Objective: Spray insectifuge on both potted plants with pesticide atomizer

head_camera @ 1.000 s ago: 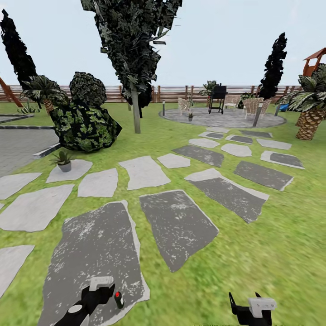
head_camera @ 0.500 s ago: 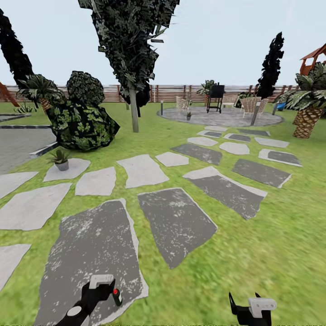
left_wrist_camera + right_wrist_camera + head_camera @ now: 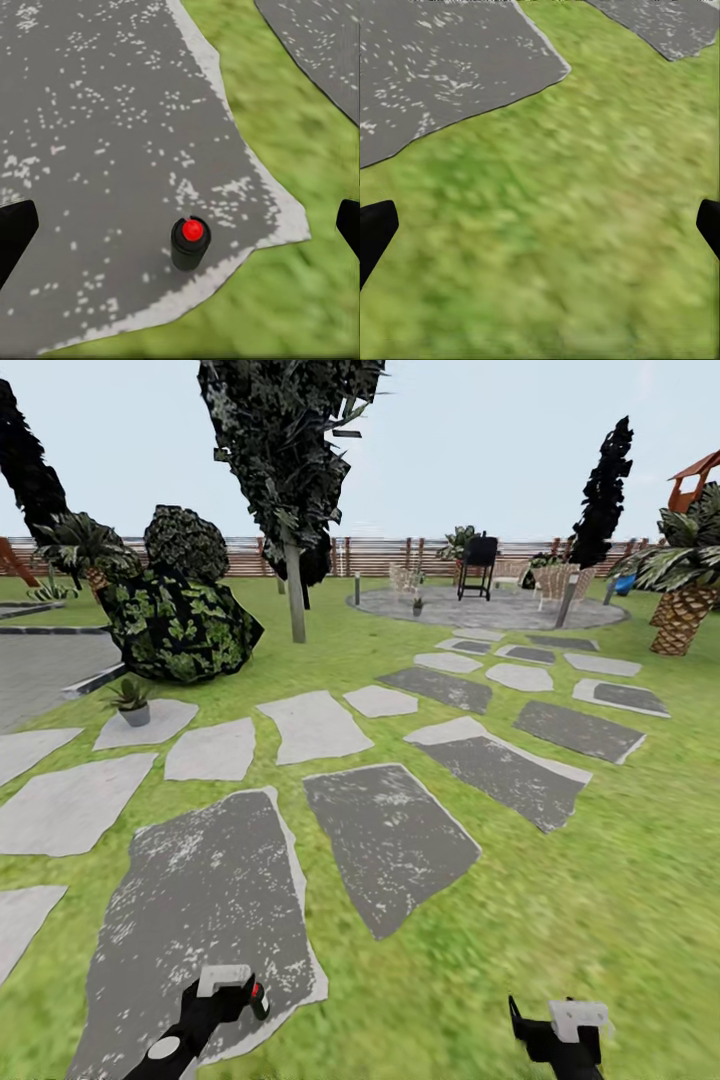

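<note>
Hanging low over a big dark stepping stone (image 3: pixel 200 900), the left claw (image 3: pixel 180 225) stands with its jaws spread wide, the two black fingertips (image 3: pixel 15 232) at opposite edges of the left wrist view and nothing held between them. Under that gap the pesticide atomizer (image 3: pixel 190 241) stands upright on the stone, a small dark bottle with a red top, close to the stone's pale edge where it meets the grass; it touches neither fingertip. In the head view the same bottle (image 3: pixel 258 998) shows just beside the left claw (image 3: pixel 235 990), at the near corner of the stone.

The right claw (image 3: pixel 540 225) hangs over bare lawn (image 3: pixel 600 880), its jaws equally wide apart and holding nothing; a grey stone corner lies further off in its wrist view. In the head view the right claw (image 3: pixel 560 1032) sits low at the right, well apart from the bottle.

Beyond the arms, more grey stepping stones fan out across the grass. One potted plant (image 3: pixel 132 702), a low green rosette in a grey pot, stands on a pale stone at the left, near a big mottled dark-leaved shrub (image 3: pixel 180 625). A tall tree (image 3: pixel 295 490) rises behind the stones. A second small potted plant (image 3: pixel 417 605) stands far off on the round grey patio (image 3: pixel 500 615), near a black grill (image 3: pixel 478 565) and pale chairs, with the brown slatted fence (image 3: pixel 370 557) behind.
</note>
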Controlling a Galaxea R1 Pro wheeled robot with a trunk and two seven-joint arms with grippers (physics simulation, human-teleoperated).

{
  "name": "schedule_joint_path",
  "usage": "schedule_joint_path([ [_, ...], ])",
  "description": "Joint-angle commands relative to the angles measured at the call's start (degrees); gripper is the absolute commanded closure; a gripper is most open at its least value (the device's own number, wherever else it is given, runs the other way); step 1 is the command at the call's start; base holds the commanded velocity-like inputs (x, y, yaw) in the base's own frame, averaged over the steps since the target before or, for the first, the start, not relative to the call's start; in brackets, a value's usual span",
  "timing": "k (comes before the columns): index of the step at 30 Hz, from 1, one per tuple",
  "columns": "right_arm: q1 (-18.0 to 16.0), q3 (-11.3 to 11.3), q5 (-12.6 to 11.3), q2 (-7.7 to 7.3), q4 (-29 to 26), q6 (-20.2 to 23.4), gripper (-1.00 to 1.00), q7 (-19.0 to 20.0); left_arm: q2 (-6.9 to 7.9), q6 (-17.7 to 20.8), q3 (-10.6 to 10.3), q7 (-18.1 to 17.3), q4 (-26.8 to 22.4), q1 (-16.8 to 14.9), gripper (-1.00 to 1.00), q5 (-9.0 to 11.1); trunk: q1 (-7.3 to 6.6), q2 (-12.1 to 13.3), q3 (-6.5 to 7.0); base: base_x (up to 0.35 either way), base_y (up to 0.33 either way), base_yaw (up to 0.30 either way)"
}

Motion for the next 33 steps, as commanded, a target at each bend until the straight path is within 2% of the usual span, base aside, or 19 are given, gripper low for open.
schedule_joint_path([
  [1,-0.5,0.0,0.0,-0.05,-3.4,3.6,-1.0,-0.2,-0.04,-0.2,0.5,-0.4,0.0,0.0,-1.0,-0.3,0.21,-0.4,-0.33,0.0,0.0,0.0],
  [2,-1.0,0.0,0.0,-0.07,-6.6,7.0,-1.0,-0.2,-0.04,-0.2,0.5,-0.4,0.0,0.0,-1.0,-0.3,0.43,-0.8,-0.6,0.0,0.0,0.0],
  [5,-1.5,-0.1,0.0,-0.06,-13.9,12.8,-1.0,-0.3,0.01,-0.1,0.4,-0.4,0.1,0.0,-1.0,-0.3,1.09,-2.0,-1.41,0.0,0.0,0.0],
  [8,-1.8,-0.1,0.0,0.1,-18.3,15.4,-1.0,-0.2,0.04,-0.1,0.4,-0.4,0.1,0.0,-1.0,-0.3,1.75,-3.2,-2.22,0.0,0.0,0.0],
  [15,-1.8,0.1,0.4,0.32,-18.2,16.0,-1.0,-0.1,0.04,-0.4,0.5,-0.3,0.2,0.0,-1.0,-0.3,3.29,-6.1,-3.96,0.0,0.0,0.0],
  [33,-1.8,0.3,0.2,0.42,-17.5,16.1,-1.0,0.0,0.12,-1.0,0.4,-0.3,1.4,0.0,-1.0,-0.4,7.24,-13.3,-7.23,0.0,0.0,0.0],
])
